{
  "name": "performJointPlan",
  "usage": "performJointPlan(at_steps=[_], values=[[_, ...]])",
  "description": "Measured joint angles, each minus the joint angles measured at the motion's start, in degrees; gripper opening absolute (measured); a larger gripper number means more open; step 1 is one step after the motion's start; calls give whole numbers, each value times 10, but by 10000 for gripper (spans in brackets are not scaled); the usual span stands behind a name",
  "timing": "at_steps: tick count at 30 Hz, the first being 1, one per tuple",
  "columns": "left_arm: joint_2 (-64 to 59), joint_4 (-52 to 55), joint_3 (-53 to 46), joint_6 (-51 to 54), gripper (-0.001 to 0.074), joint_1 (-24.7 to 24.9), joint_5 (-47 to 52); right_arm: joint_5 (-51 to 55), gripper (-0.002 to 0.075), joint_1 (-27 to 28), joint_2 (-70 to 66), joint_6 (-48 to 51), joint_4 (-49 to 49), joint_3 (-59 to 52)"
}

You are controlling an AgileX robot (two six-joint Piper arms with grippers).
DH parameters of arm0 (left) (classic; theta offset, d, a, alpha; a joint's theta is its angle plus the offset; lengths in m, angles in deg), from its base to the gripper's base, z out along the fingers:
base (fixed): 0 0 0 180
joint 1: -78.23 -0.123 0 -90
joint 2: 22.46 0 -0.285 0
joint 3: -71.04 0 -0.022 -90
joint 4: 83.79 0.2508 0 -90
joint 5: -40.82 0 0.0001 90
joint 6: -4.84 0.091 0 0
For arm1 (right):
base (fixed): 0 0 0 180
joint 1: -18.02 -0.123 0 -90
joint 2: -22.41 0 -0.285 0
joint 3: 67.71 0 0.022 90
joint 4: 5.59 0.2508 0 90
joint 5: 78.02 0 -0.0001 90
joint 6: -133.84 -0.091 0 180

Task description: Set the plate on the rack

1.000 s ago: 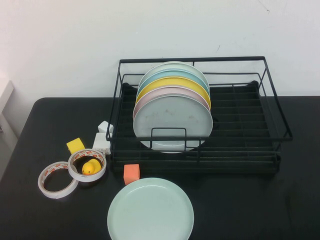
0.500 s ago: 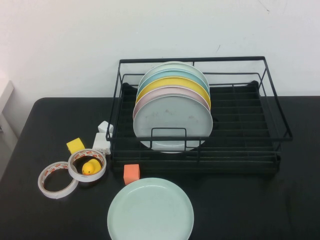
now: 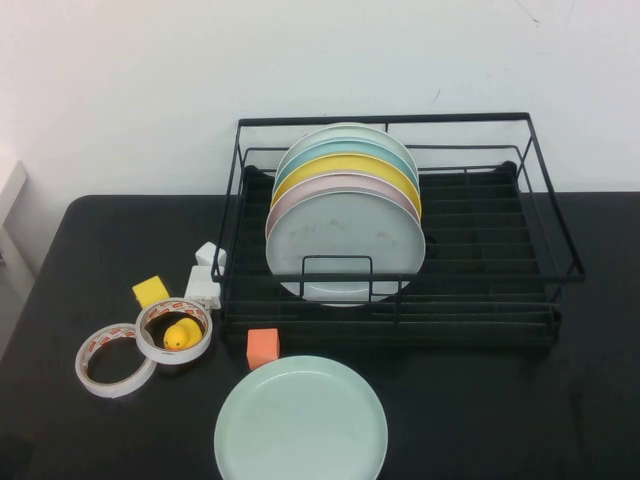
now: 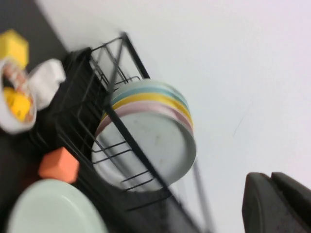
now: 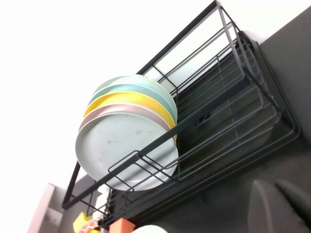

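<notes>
The pale mint-green plate (image 3: 300, 420) lies flat on the black table at the front, just ahead of the rack; parts of it also show in the left wrist view (image 4: 48, 208) and the right wrist view (image 5: 150, 229). The black wire rack (image 3: 385, 119) stands behind it, with its right half bare. It also shows in the left wrist view (image 4: 121, 136) and the right wrist view (image 5: 218, 97). Only the tip of my left gripper shows in the high view, at the bottom left corner. My left gripper (image 4: 271, 178) is shut and empty, held off to the rack's left. My right gripper (image 5: 274, 187) is shut and empty, held above the table to the rack's right.
Several plates (image 3: 345, 240) stand upright in the rack's left half, a greyish-white one in front. An orange cube (image 3: 262, 347) sits by the mint plate's far left edge. Two tape rolls (image 3: 115, 360), a yellow duck (image 3: 182, 335), a yellow cube (image 3: 151, 291) and white blocks (image 3: 205, 285) lie left of the rack.
</notes>
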Motion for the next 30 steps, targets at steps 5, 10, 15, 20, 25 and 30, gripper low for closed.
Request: performJointPlan(at_steps=[5,10,15,20,25,30], values=[[-107,131,131,104,-3,0,131,-1,-2,0,0,67,3,0],[-280,275,237,129,-2,0,256,0,-2,0,0,100,3,0],[-454,327,319,202,30,0,311,13,-2,0,0,104,4,0],[-586,337,373,253,232,24,315,26,-2,0,0,112,10,0],[-675,344,389,275,369,87,296,30,-2,0,0,114,14,0],[-737,351,390,274,388,140,253,34,-2,0,0,115,14,0]])
